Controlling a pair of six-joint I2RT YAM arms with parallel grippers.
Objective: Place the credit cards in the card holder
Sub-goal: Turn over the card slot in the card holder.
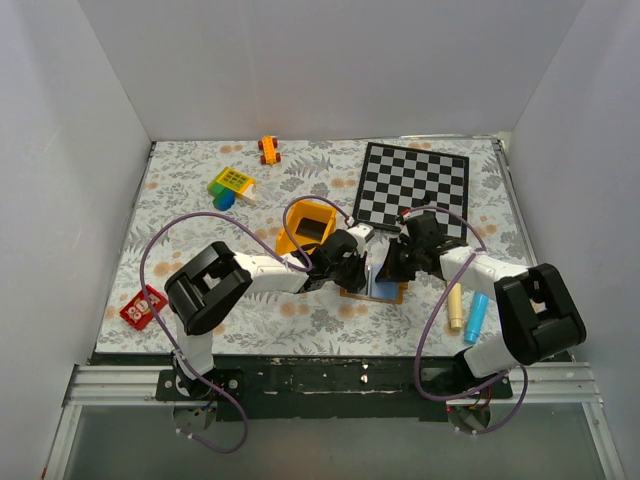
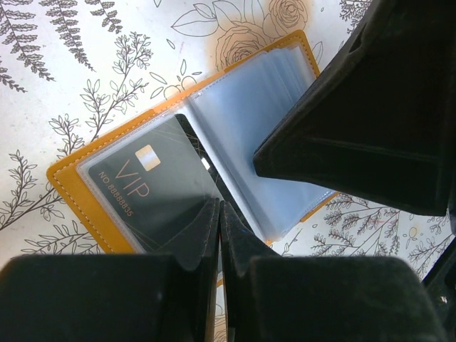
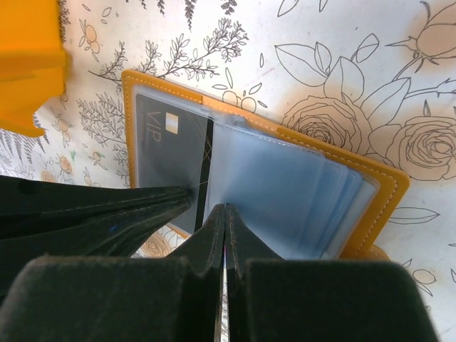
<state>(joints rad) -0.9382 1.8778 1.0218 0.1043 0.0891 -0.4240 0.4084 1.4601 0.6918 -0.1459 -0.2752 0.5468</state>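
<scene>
Top external, left to right: one red toy piece (image 1: 143, 306); one green-yellow toy block (image 1: 231, 183); one orange toy car (image 1: 269, 149); one yellow bin (image 1: 308, 228); left gripper (image 1: 350, 262), fingers pressed together, tip on the clear sleeve over the one visible black card (image 2: 153, 189); one card holder (image 1: 385, 292) lying open mid-table; right gripper (image 1: 398, 262), also pressed together, tip on the blue sleeves; one chequered board (image 1: 413, 185); two sticks, yellow stick (image 1: 455, 306) and blue stick (image 1: 476, 316); both grippers crowd over the holder.

The black credit card (image 2: 153, 189) in the card holder (image 2: 75, 192) read "VIP", with "NO.88888835" printed beneath it.
</scene>
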